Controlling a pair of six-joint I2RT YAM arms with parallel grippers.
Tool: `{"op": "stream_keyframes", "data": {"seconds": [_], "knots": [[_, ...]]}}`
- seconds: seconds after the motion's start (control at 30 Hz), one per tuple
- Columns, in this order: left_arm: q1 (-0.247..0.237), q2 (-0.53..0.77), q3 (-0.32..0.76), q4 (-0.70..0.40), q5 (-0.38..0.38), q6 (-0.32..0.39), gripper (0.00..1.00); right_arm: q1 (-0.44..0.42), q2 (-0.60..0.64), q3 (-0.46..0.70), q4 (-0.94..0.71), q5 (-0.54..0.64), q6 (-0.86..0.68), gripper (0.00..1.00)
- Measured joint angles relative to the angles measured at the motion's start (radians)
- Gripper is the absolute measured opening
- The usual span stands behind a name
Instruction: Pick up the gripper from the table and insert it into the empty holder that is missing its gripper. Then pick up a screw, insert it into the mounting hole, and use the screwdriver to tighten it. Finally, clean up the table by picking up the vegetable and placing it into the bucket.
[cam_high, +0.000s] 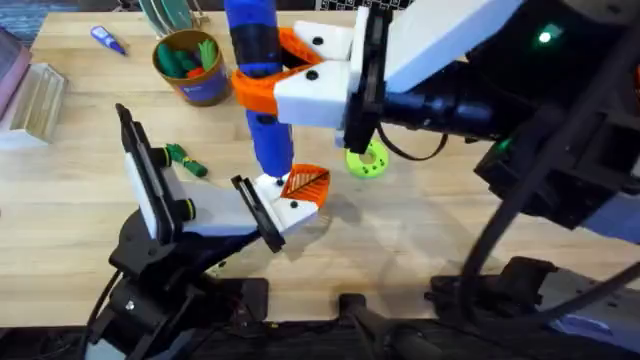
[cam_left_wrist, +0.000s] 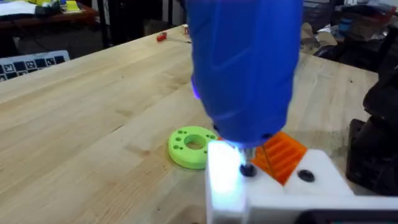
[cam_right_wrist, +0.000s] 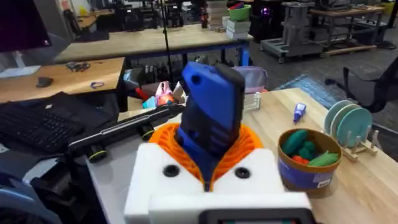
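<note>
My right gripper (cam_high: 268, 72) is shut on the fat blue screwdriver (cam_high: 258, 60), its orange pads (cam_right_wrist: 249, 146) clamped on both sides of the body (cam_right_wrist: 211, 118). The driver stands upright with its bit (cam_left_wrist: 247, 167) pressed on a screw in the white holder (cam_left_wrist: 227, 180) at the end of my left gripper (cam_high: 295, 195). The orange wedge gripper (cam_left_wrist: 283, 154) sits in that holder, beside another dark hole (cam_left_wrist: 305, 175). The dark-green vegetable (cam_high: 186, 160) lies on the table left of the holder. The orange bucket (cam_high: 190, 68) with a blue band stands at the back left, toy vegetables inside.
A bright green disc (cam_high: 367, 160) lies just right of the screwdriver tip. A small blue-purple pen (cam_high: 107, 40) rests at the far left back. A rack of plates (cam_right_wrist: 348, 124) stands behind the bucket. A clear box (cam_high: 35, 100) sits on the left edge.
</note>
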Motion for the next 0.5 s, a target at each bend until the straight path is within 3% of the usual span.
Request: {"op": "stream_keyframes", "data": {"seconds": [0.5], "knots": [[0.0, 0.0, 0.0, 0.001, -0.001, -0.011, 0.016, 0.001, 0.009, -0.002, 0.054, -0.016, 0.001, 0.026]]}}
